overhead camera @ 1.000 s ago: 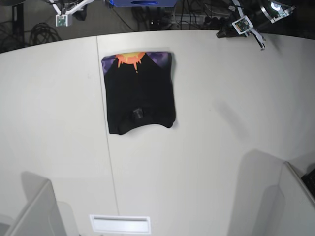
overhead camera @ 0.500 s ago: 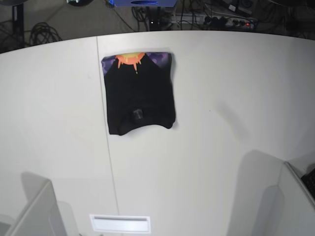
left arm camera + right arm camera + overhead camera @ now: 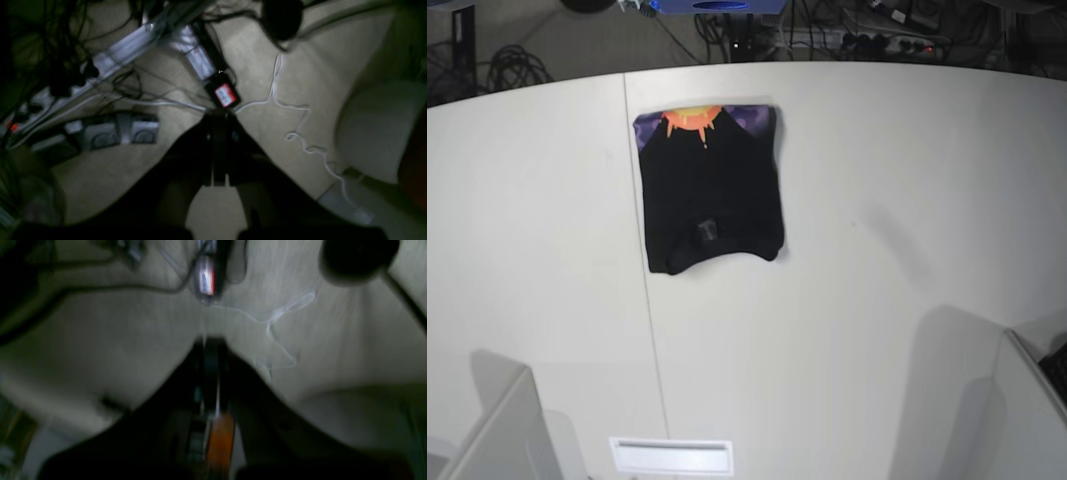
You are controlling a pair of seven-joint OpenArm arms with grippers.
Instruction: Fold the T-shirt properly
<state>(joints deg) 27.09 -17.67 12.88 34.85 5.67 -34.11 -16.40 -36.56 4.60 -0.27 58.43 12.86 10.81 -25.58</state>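
The black T-shirt (image 3: 710, 190) lies folded into a compact rectangle on the white table (image 3: 877, 250), left of centre in the base view. A strip of its orange, yellow and purple print shows along the far edge, and a small neck label sits near the front edge. Neither arm shows in the base view. In the left wrist view my left gripper (image 3: 218, 116) is shut, empty, hanging over the floor. My right gripper (image 3: 210, 341) is also shut with nothing in it, blurred, above pale floor.
Cables, power strips (image 3: 110, 56) and grey boxes (image 3: 113, 131) lie on the floor behind the table. A white slotted plate (image 3: 670, 455) sits at the table's front edge. Grey panels (image 3: 497, 430) stand at both front corners. A seam (image 3: 642, 300) runs down the tabletop.
Both arms, seen at the table's far corners a second ago, have withdrawn out of the base view. The T-shirt has not moved.
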